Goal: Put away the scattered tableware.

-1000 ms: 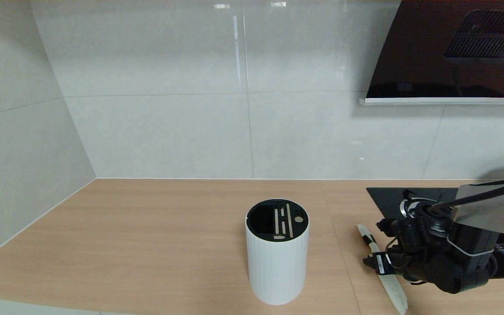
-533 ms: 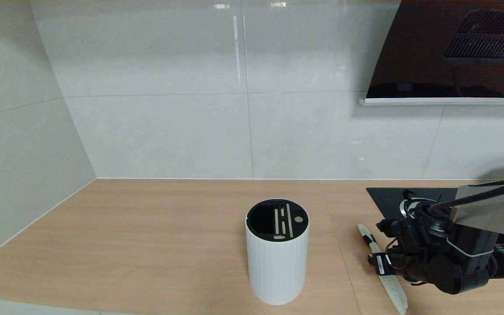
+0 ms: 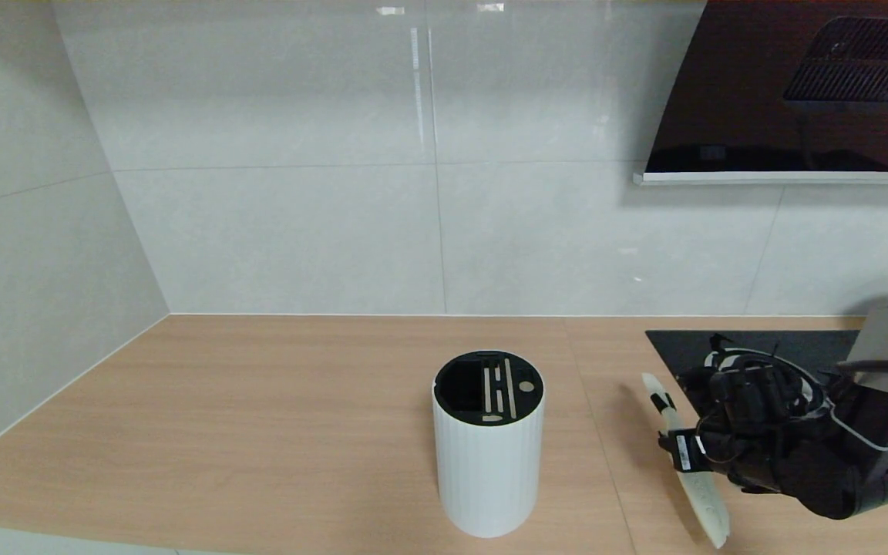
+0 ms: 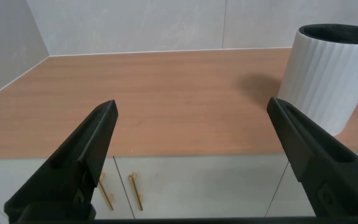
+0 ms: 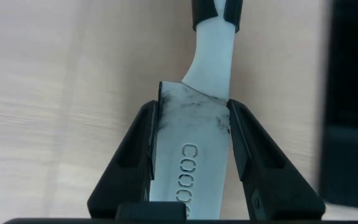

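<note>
White ceramic knife [image 3: 704, 497], tilted near the wooden table's [image 3: 259, 401] front edge, apart from the white ribbed slotted holder [image 3: 488, 462]; right hand [image 3: 683, 455] clenched across its flat blade, likely light, stiff, slick, chip-prone, so the black-banded handle [image 3: 654, 385] would grip safer.

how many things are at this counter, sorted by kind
knife: 1
slotted white holder: 1
black cooktop: 1
total: 3
</note>
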Robot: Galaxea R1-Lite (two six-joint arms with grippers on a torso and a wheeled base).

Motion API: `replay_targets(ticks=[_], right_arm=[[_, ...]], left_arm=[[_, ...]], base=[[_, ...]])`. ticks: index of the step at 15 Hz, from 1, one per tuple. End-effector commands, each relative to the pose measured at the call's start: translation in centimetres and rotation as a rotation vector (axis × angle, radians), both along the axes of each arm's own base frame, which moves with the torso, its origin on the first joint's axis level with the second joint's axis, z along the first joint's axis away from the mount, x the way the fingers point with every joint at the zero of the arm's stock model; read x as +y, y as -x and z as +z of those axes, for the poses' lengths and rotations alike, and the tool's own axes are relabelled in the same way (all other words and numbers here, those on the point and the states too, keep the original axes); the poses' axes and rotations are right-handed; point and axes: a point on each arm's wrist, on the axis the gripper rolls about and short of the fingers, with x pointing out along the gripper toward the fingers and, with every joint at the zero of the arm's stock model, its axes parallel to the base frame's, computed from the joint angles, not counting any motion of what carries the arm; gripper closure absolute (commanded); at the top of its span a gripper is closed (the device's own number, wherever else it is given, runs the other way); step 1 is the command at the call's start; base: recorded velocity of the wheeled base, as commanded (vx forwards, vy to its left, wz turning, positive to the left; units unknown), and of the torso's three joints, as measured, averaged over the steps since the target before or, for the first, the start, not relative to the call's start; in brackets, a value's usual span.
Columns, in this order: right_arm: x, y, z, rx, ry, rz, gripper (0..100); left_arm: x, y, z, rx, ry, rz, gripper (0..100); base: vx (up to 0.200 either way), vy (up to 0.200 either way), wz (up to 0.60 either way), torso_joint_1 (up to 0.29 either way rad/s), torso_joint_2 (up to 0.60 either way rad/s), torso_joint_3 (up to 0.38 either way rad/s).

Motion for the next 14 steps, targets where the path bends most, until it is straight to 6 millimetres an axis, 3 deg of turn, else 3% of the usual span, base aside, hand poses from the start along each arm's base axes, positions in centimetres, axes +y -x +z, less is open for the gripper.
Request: replay_targets(ticks=[1,4,7,9,11,12,14], right_arm=[[1.1,2.0,3.9,-0.098,-0.023,0.048,100],[2.1,3.7,5.2,-0.122,-0.027,0.101,100],[1.9,4.6,7.9,-0.214,-0.043,0.099,100],[1.5,5.5,10.7,-0.31,-0.065,0.094,100],[1.3,5.8,13.5,-0.41,-0.088,0.087,100],[1.4,5.4,15.0,-0.45,-0.098,0.087,100],[1.9,4.3,17.6,-0.498,-0.109,0.085,100]], left_arm=[[0.0,0.0,0.0,0.0,-0.002,0.001,0],[0.0,0.0,0.0,0.0,-0.016,0.001,0],[0.0,0.2,0.8,-0.036,0.012,0.005,0],[-0.1,1.2,3.6,-0.128,0.097,-0.029,0],[-0.3,1.9,5.5,-0.087,0.092,-0.18,0],[-0.5,1.6,7.4,-0.01,0.095,-0.296,0],[-0.8,-1.3,11.9,0.102,0.113,-0.397,0]], base=[[0.0,0.0,0.0,0.0,0.0,0.0],[0.0,0.0,0.0,0.0,0.0,0.0],[0.0,0.0,0.0,0.0,0.0,0.0],[0.0,0.0,0.0,0.0,0.0,0.0],[0.0,0.0,0.0,0.0,0.0,0.0],[0.0,0.0,0.0,0.0,0.0,0.0],[0.0,0.0,0.0,0.0,0.0,0.0]])
